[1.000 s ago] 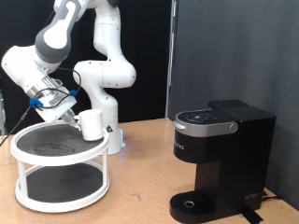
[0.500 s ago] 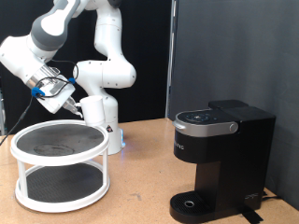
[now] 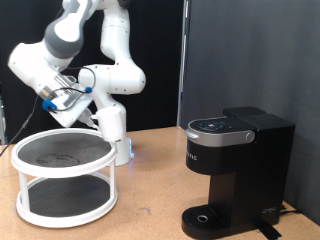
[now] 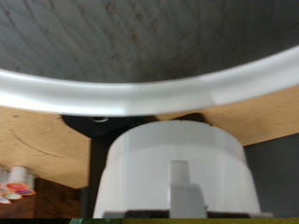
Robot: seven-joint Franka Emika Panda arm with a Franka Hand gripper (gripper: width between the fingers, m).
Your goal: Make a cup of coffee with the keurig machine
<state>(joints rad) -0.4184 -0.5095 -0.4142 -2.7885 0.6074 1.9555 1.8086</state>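
One cup [image 3: 111, 122] gripped in pincer [image 3: 92, 113].

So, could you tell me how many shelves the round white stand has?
2: the upper shelf sits at the exterior view's left, just below the gripper, and the lower shelf lies directly beneath it. Nothing suggests a hidden third.
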